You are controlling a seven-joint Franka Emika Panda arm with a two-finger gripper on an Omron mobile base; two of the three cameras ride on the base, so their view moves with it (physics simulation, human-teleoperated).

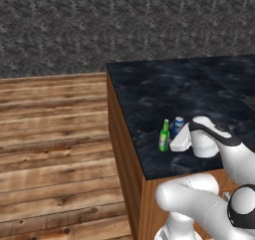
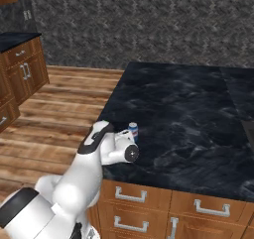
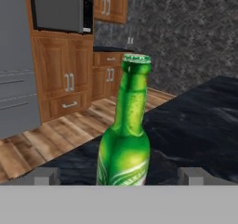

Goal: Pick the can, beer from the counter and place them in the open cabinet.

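We see a black marble-look table (image 1: 164,92) on brown wooden base cabinets, standing on a plank wood floor (image 1: 55,149) with a dark speckled wall (image 1: 124,20) behind. The beer (image 1: 164,136), a slim green bottle, stands upright near the table's near left corner, close to both the left edge and the near edge. The can (image 1: 178,125), small and blue, stands upright just beside the beer, a little farther in and to its right; we cannot tell whether the two touch. In the right base view the can (image 2: 133,132) shows past the white arm, with the beer hidden behind the hand. Our pincer (image 3: 120,175) is spread wide, its two grey fingertips (image 3: 46,175) low on either side of the beer (image 3: 125,139), which stands upright in the middle between them with a clear gap on each side; nothing is pinched. In the left base view the pincer's white hand (image 1: 182,139) sits just right of the beer, low over the table. The table stretches wide and bare to the far side and to the right of the two things. To the left, beyond the table edge, the floor lies open. In the hand view, past the bottle, we see wooden cabinets (image 3: 69,74) with grey handles, a microwave (image 3: 60,9) set above them, and a grey appliance front (image 3: 16,60) at the left. Drawers (image 2: 131,196) with grey handles run under the table's near edge.
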